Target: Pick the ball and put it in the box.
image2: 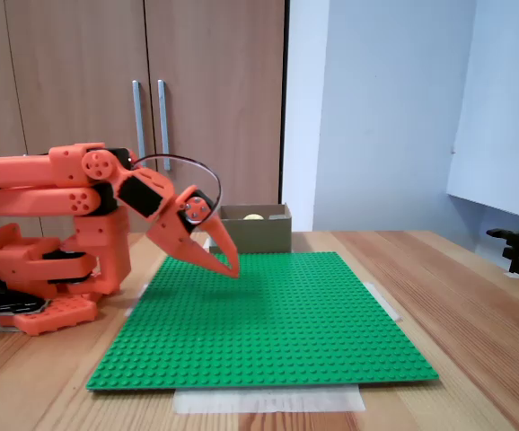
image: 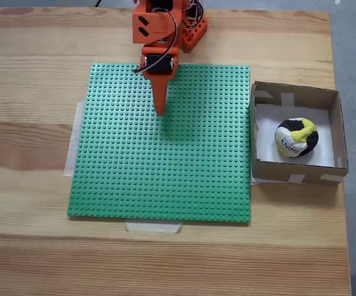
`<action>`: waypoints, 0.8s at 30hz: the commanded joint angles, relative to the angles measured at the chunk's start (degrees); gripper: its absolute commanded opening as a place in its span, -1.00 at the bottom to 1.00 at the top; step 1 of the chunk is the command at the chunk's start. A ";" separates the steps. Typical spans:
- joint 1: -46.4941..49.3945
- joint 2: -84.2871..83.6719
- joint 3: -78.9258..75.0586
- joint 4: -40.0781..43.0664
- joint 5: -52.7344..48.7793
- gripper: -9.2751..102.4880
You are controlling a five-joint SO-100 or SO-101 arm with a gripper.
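The box (image: 341, 132) holds the ball (image: 296, 137), which rests on the white inner floor near the middle, clear of the walls. It is the only thing in the box. From above, the ball's white patch with dark lettering faces up and toward the near wall; being round, it has no long axis. In the side-on fixed view the box (image2: 256, 230) stands beyond the green studded baseplate (image2: 268, 314), and just the ball's (image2: 254, 216) pale top peeks over the rim. The pincer (image2: 233, 270) hangs above the baseplate, well apart from the box, its orange fingers together at the tips, gripping nothing. The wooden surface (image: 36, 246) carries everything.
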State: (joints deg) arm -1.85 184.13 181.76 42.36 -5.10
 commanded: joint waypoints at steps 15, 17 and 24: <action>0.18 0.53 1.14 -0.79 -1.32 -0.85; 0.18 0.53 1.14 -0.79 -1.32 -0.85; 0.18 0.53 1.23 -1.05 -0.97 -0.85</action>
State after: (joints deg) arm -1.76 184.13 181.85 42.36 -5.80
